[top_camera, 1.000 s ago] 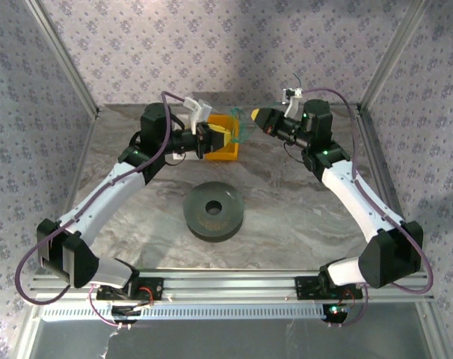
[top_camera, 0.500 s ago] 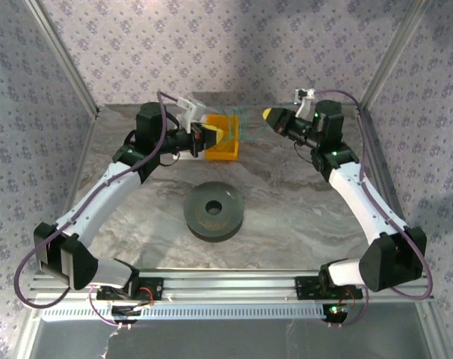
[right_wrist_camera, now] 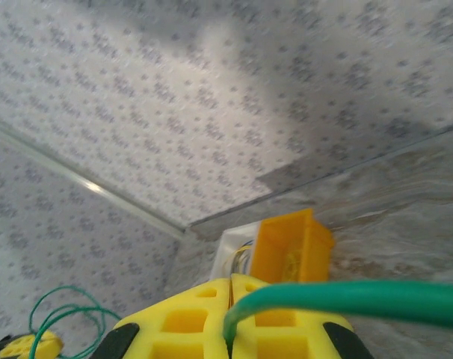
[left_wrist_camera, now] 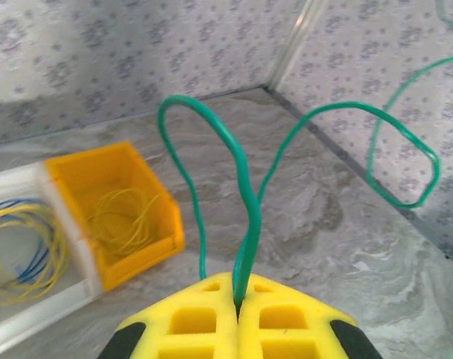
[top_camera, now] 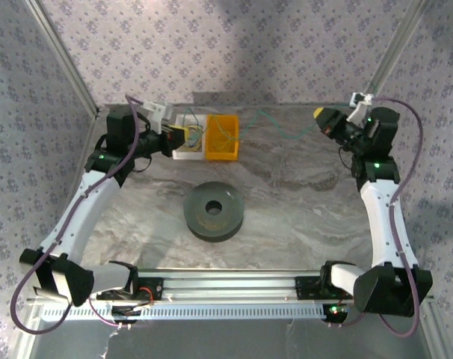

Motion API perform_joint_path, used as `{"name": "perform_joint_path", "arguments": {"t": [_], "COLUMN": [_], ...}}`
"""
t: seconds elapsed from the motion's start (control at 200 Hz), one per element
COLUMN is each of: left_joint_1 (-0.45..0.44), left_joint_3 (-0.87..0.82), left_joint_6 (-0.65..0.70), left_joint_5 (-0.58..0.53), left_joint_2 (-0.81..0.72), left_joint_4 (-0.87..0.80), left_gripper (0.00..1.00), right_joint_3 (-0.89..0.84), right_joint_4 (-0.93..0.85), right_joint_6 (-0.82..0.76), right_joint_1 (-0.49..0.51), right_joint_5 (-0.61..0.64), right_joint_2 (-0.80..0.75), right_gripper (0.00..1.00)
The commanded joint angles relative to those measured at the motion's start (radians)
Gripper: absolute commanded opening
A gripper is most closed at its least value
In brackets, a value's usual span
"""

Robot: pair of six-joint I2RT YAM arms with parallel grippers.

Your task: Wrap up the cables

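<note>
1. A dark grey spool (top_camera: 214, 210) lies flat on the marbled worktop (top_camera: 301, 194), centre hole up. Of the loose things it is the nearest to the arm bases.
2. Just beyond the spool stands a yellow bin (top_camera: 222, 137). A white bin (top_camera: 190, 147) touches that bin's left side, so it sits beyond the spool and a little to its left.
3. A thin yellowish cable (left_wrist_camera: 125, 217) lies coiled on the yellow bin's floor. Loops of yellow and blue wires (left_wrist_camera: 25, 239) lie in the white bin.
4. The left tool (left_wrist_camera: 238, 303) hangs beyond and left of the spool, at the white bin's left end. Its yellow pads are pressed together on a teal-green cable (left_wrist_camera: 250, 217), which rises from the seam between them.
5. The right tool (right_wrist_camera: 230, 288) is beyond the spool and well to its right, near the back wall (top_camera: 286, 52). Its pads are likewise clamped on the teal-green cable.
6. Between the two tools the teal-green cable hangs in the air beyond the spool. It passes over the yellow bin in slack bends and an open loop.
</note>
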Motion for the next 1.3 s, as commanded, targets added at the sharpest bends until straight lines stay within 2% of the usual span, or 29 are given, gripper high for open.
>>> {"name": "perform_joint_path", "arguments": {"t": [0.0, 0.245, 0.37, 0.53, 0.62, 0.765, 0.914, 1.029, 1.079, 1.139, 1.269, 1.294], "left_joint_1": [0.075, 0.220, 0.384, 0.644, 0.733, 0.824, 0.846, 0.825, 0.786, 0.676, 0.476, 0.447], "left_joint_3": [-0.014, -0.022, -0.028, -0.029, -0.018, -0.011, -0.008, -0.011, -0.009, -0.010, 0.004, 0.007], "left_joint_6": [0.023, 0.025, -0.005, -0.082, -0.106, -0.155, -0.195, -0.241, -0.234, -0.218, -0.170, -0.167], "left_joint_5": [-0.063, -0.117, -0.133, -0.058, -0.027, 0.020, 0.042, 0.120, 0.122, 0.108, -0.019, -0.041], "left_joint_2": [-0.045, -0.110, -0.158, -0.202, -0.207, -0.208, -0.211, -0.204, -0.206, -0.210, -0.210, -0.207], "left_joint_4": [-0.064, -0.116, -0.120, -0.096, -0.089, -0.058, -0.029, 0.014, 0.016, 0.014, -0.013, -0.012], "left_gripper": [0.00, 0.00, 0.00, 0.00, 0.00, 0.00, 0.00, 0.00, 0.00, 0.00, 0.00, 0.00], "right_joint_3": [-0.002, -0.058, -0.073, -0.074, -0.068, -0.040, -0.016, -0.011, -0.007, 0.006, 0.022, 0.022], "right_joint_4": [-0.077, -0.089, -0.087, -0.080, -0.062, -0.046, -0.052, -0.046, -0.044, -0.061, -0.083, -0.086], "right_joint_6": [-0.060, -0.060, -0.100, -0.121, -0.118, -0.125, -0.140, -0.137, -0.132, -0.135, -0.138, -0.138], "right_joint_1": [-0.083, -0.192, -0.213, -0.223, -0.224, -0.212, -0.189, -0.142, -0.110, -0.070, 0.010, 0.021], "right_joint_5": [-0.018, -0.009, -0.005, 0.012, 0.028, 0.054, 0.079, 0.055, 0.045, 0.036, 0.036, 0.036], "right_joint_2": [-0.030, -0.030, -0.007, 0.066, 0.131, 0.239, 0.324, 0.336, 0.331, 0.330, 0.326, 0.323], "right_gripper": [0.00, 0.00, 0.00, 0.00, 0.00, 0.00, 0.00, 0.00, 0.00, 0.00, 0.00, 0.04]}}
